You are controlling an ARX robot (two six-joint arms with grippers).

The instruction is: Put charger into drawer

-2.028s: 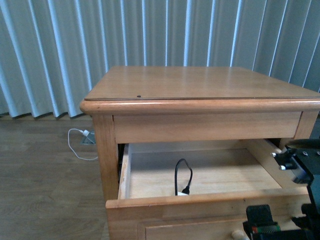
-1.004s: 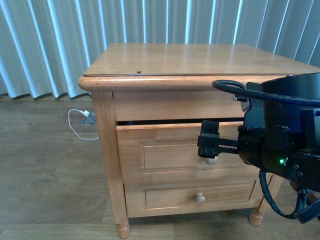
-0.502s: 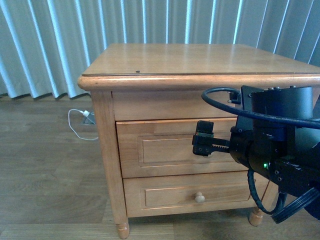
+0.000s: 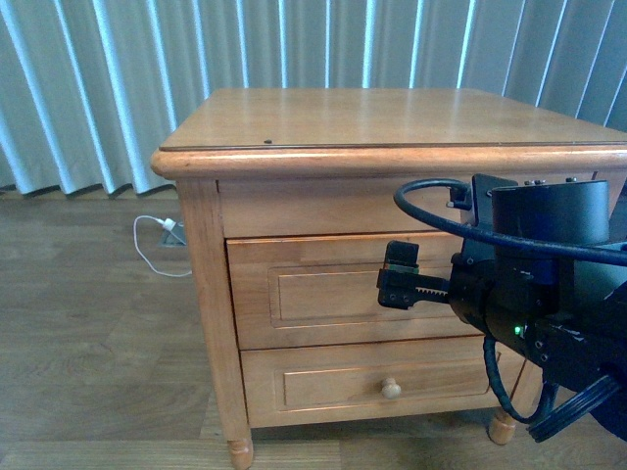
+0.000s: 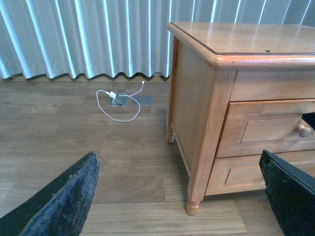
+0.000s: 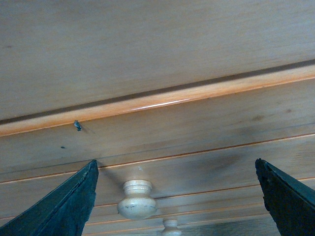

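The drawer (image 4: 333,289) is seen pushed flush into the wooden nightstand (image 4: 392,122), directly above a second, similar drawer front (image 4: 377,380). The right gripper (image 6: 177,196) is held just in front of the drawer's round knob (image 6: 137,198), its fingers spread wide and gripping nothing. The left gripper (image 5: 179,196) is held beside the nightstand, likewise spread apart. The charger cannot be seen.
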